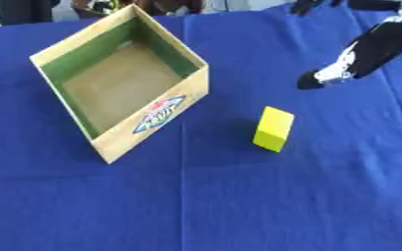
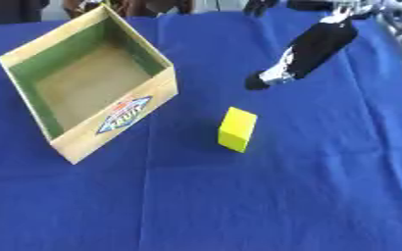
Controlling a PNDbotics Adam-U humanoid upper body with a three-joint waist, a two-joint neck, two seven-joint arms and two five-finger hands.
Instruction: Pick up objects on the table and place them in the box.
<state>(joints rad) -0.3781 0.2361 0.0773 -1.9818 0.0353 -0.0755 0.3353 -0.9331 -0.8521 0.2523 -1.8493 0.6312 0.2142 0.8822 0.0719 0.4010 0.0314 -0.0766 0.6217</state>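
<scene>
Since the box (image 1: 123,83) at the far left shows only its bare floor, nothing looks placed yet; the yellow block (image 1: 273,129) lies on the blue desk (image 1: 238,206), right of it; the right hand (image 2: 277,73) hangs beyond the block, not touching, its fingers unreadable.

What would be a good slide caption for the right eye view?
The robot's right hand reaches down from the upper right toward a yellow block beside an empty wooden box on the blue cloth.
</scene>
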